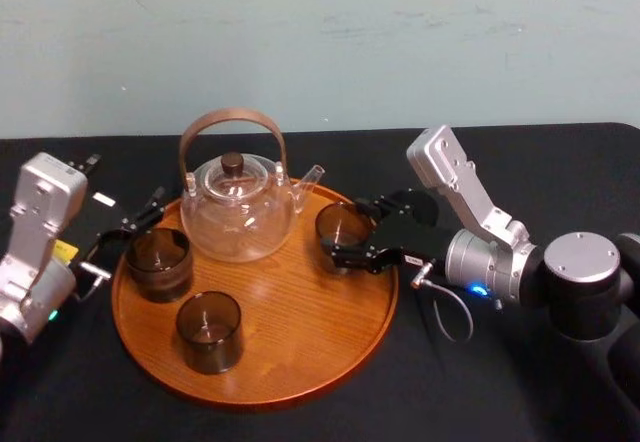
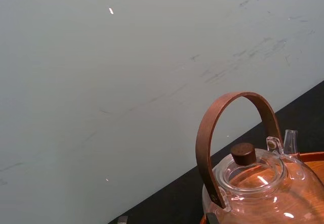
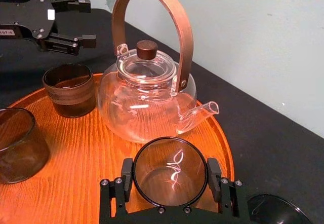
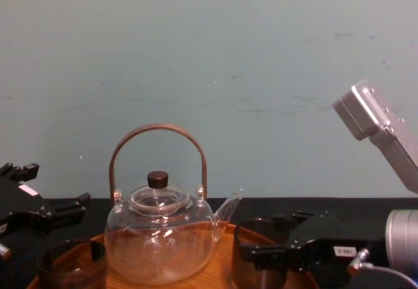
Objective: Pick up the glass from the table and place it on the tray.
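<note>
Tea service: the right gripper [image 3: 170,175] clasps the glass [image 1: 342,225] between both pads, with the tray [image 1: 290,334] rim just behind its tips. Whether the base rests on the wood is hard to tell. The sound move, by this view, is a slow, straight lowering, then a wide release and a level retreat, because the teapot [image 1: 238,207] spout sits just beyond the pincer. Two more glasses [image 1: 158,262] [image 1: 209,330] stand well apart from it across the tray. Past them hangs the left gripper [image 1: 122,238], spread and empty. Black cloth covers the table [image 1: 450,394] beneath it, with a pale, scuffed wall [image 1: 400,42] behind.
</note>
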Available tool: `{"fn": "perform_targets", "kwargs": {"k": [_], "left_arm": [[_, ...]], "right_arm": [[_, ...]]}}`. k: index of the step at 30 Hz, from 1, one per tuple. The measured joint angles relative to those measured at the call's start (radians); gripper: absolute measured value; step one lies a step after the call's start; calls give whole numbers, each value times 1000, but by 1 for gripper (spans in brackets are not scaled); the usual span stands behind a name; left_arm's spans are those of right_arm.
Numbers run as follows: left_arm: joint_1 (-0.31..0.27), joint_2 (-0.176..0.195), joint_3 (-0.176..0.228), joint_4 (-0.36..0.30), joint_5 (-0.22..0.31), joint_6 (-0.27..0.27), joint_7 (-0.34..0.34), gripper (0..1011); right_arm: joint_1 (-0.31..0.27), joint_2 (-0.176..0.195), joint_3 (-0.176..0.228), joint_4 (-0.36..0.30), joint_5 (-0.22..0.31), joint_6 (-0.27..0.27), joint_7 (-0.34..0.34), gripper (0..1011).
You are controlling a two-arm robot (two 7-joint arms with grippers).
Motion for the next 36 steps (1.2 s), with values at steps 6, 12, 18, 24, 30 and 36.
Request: {"fn": "perform_targets", "kwargs": {"k": [6, 12, 18, 24, 30, 36], "left_arm": [[0, 0, 0, 0, 0, 0, 0, 1001], [0, 0, 0, 0, 0, 0, 0, 1001], [0, 0, 0, 0, 0, 0, 0, 1001], [0, 0, 0, 0, 0, 0, 0, 1001], [0, 0, 0, 0, 0, 0, 0, 1001], [0, 0, 0, 0, 0, 0, 0, 1001]], "right_arm": [[0, -1, 0, 2, -1, 4, 0, 889], [-2, 0, 0, 3, -3, 8, 0, 889], [-5, 0, -1, 2, -12, 9, -9, 889], [-5, 0, -1, 2, -11, 10, -9, 889], [-5, 0, 0, 2, -9, 10, -8, 960], [-5, 0, 0, 2, -8, 10, -8, 1002]]}}
